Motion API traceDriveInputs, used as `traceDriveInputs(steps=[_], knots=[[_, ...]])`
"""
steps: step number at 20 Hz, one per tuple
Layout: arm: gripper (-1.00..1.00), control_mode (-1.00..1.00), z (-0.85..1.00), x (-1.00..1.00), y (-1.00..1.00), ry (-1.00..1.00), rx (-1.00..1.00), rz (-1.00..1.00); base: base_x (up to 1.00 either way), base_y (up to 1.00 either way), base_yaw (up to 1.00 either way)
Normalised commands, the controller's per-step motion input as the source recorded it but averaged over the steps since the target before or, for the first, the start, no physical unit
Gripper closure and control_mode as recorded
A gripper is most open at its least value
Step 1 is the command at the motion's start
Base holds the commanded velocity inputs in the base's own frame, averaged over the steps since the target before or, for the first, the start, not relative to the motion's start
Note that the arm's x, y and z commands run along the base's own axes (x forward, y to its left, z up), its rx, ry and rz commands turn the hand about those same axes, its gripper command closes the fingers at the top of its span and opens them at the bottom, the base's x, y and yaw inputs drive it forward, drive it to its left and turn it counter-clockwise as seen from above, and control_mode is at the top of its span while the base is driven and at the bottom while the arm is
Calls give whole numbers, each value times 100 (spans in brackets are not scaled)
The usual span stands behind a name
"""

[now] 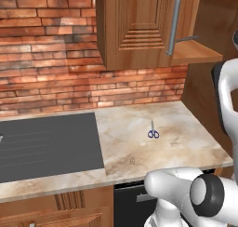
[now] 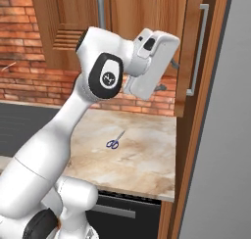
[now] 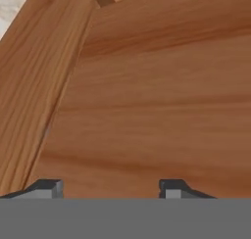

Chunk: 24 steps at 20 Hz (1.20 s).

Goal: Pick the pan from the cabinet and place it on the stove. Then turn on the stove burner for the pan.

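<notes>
The cabinet (image 1: 135,30) hangs on the brick wall, and its right door (image 2: 196,52) is swung open, baring a wooden shelf (image 1: 195,51). The pan is hidden. A thin grey bar (image 1: 187,38) juts out just above the shelf, and I cannot tell what it is. My gripper (image 2: 165,76) is raised to the cabinet opening and points inward. In the hand view my gripper (image 3: 110,189) faces bare wood close up. Its fingertips (image 3: 49,188) stand apart with nothing between them. The sink's drainboard is the dark flat top at the counter's left.
Small blue-handled scissors (image 1: 153,134) lie on the marble counter (image 1: 139,156), also seen as scissors (image 2: 113,143). A tall grey appliance side (image 2: 225,135) stands at the right. A dark appliance front (image 1: 130,200) sits under the counter.
</notes>
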Motion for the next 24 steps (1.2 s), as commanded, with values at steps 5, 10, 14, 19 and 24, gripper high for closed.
traceDriveInputs(steps=[5,10,14,19,24], knots=[[-100,-100,0,-19,14,-9,2,0,0,0,0],[-100,-100,0,-7,100,-21,0,0,0,0,0],[-100,-100,0,-11,99,-34,2,0,0,0,0],[-100,-100,0,-7,89,-39,9,2,0,0,0],[-100,-100,0,0,43,-42,21,19,0,0,0]])
